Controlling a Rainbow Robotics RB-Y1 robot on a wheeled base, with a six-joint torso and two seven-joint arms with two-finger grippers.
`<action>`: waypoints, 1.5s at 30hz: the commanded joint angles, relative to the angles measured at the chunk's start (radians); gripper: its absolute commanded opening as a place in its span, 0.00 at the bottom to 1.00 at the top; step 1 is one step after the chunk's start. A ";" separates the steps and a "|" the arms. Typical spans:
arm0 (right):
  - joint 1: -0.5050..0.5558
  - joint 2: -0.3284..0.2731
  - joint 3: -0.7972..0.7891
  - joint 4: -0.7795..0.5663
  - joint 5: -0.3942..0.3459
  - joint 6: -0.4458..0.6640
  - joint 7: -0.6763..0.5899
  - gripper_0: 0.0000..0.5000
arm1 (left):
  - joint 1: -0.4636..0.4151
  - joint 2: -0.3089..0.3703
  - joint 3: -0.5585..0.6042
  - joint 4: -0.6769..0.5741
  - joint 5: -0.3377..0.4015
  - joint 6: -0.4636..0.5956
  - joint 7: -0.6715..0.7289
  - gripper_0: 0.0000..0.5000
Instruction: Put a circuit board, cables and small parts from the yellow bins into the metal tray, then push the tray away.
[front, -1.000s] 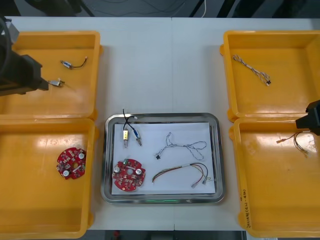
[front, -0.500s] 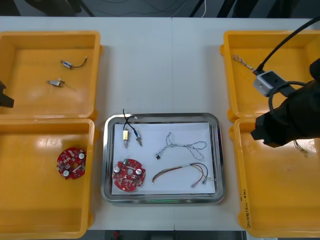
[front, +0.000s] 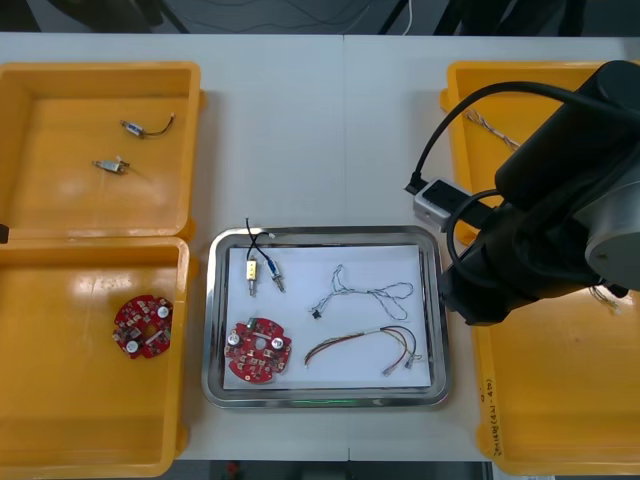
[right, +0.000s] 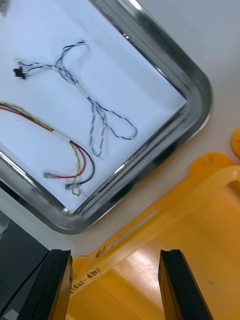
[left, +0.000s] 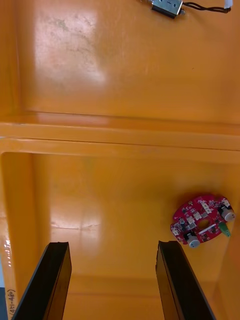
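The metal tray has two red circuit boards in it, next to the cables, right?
No, only one. The front view shows one circuit board in the metal tray, next to the blue and white cable and the red and yellow cable; the other board lies in a yellow bin.

You have the tray (front: 214, 330) mid-table (front: 320, 130), two bins at each side. Inside it, small metal parts (front: 262, 272) lie far left, a circuit board (front: 258, 350) near left, one cable (front: 365, 293) far right, a second cable (front: 365, 343) in front of it. The left far bin (front: 60, 200) holds two more parts (front: 110, 165), the left near bin (front: 80, 400) another board (front: 143, 325), the right far bin (front: 475, 165) a third cable (front: 490, 127). Your right gripper (right: 115, 255) hangs over the right near bin (front: 560, 400) rim beside the tray's corner, and your left gripper (left: 112, 247) hangs over the left near bin.
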 joint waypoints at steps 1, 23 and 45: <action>-0.065 0.041 0.091 -0.041 0.029 0.003 0.014 1.00 | 0.027 -0.053 0.036 -0.044 -0.020 0.006 -0.126 1.00; -0.218 0.222 0.505 -0.009 0.213 -0.104 0.223 1.00 | 0.056 -0.082 0.032 -0.084 -0.038 0.006 -0.130 1.00; -0.263 0.365 0.685 0.301 0.167 -0.200 0.419 1.00 | 0.056 -0.082 0.032 -0.084 -0.038 0.006 -0.130 1.00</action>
